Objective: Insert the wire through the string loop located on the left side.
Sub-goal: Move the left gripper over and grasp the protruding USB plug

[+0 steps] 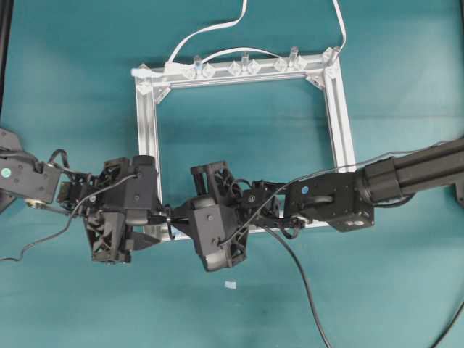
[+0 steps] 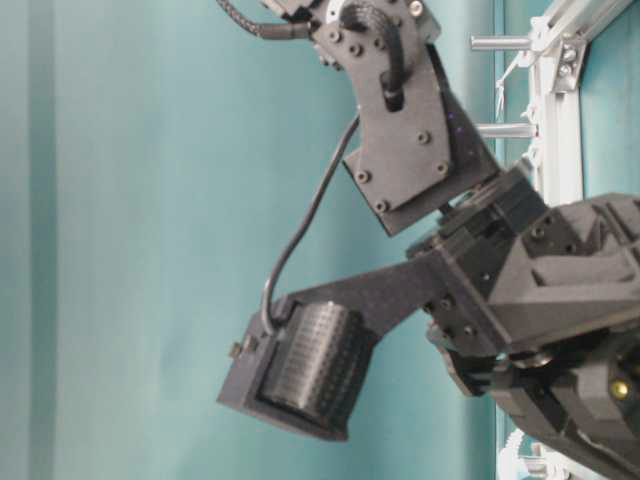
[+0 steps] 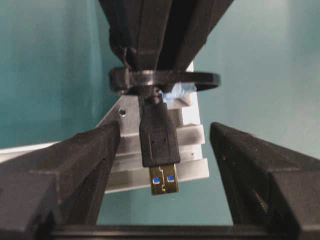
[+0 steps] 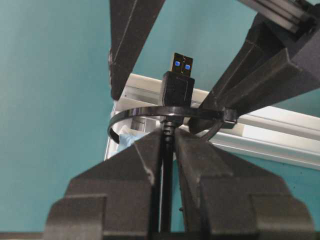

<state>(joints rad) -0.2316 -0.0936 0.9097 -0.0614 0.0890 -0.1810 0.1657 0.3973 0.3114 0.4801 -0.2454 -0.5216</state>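
Note:
In the left wrist view the wire's dark USB plug pokes out of the thin black string loop, whose pale blue tab sits beside it. The plug hangs between the wide-apart fingers of my open left gripper, touching neither. My right gripper is shut on the wire just behind the loop, with the plug beyond it. Overhead, the left gripper and the right gripper meet tip to tip at the frame's near left corner.
The square aluminium frame lies on the teal table, with clear clips and a white flat cable along its far bar. The wire trails toward the near right. A small white scrap lies near the front.

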